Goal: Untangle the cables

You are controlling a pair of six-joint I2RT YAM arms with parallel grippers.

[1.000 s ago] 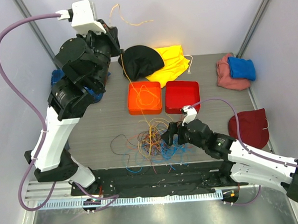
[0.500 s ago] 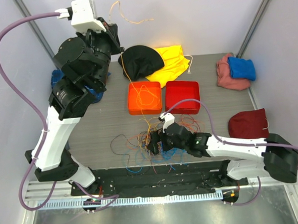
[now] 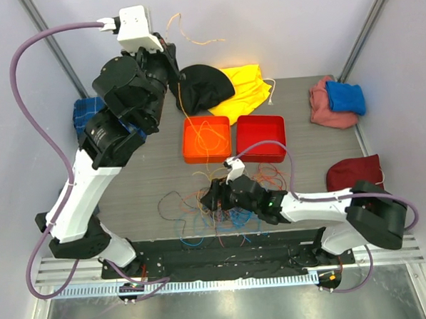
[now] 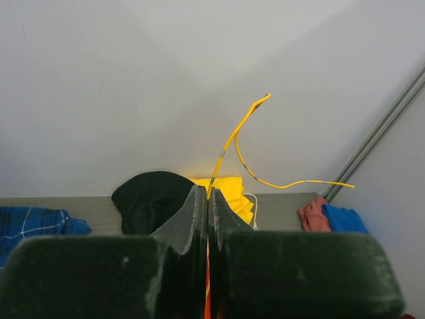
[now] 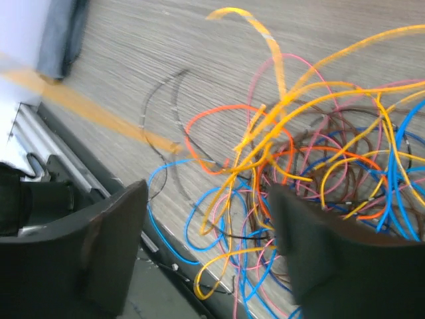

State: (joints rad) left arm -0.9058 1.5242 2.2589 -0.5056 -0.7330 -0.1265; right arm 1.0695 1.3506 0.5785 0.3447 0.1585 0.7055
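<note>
A tangle of thin cables point(image 3: 219, 202) in yellow, orange, blue, pink and brown lies near the table's front edge; it fills the right wrist view point(image 5: 312, 166). My left gripper point(image 3: 174, 65) is raised high at the back left, shut on a yellow-orange cable point(image 4: 242, 136) whose free end curls above the fingertips point(image 4: 199, 199); the cable runs down to the orange tray point(image 3: 206, 140). My right gripper point(image 3: 208, 197) is open and low over the left side of the tangle, its fingers point(image 5: 113, 246) either side of several strands.
A red tray point(image 3: 261, 137) sits beside the orange one. A black cloth point(image 3: 203, 87) and a yellow cloth point(image 3: 244, 91) lie at the back. Pink and blue cloths point(image 3: 337, 101) are at the back right, a dark red cloth point(image 3: 354, 173) at the right edge, a blue cloth point(image 3: 89, 112) at left.
My right gripper has moved left across the tangle, the arm stretching low over the table. My left arm has shifted right with the yellow-orange cable held up.
</note>
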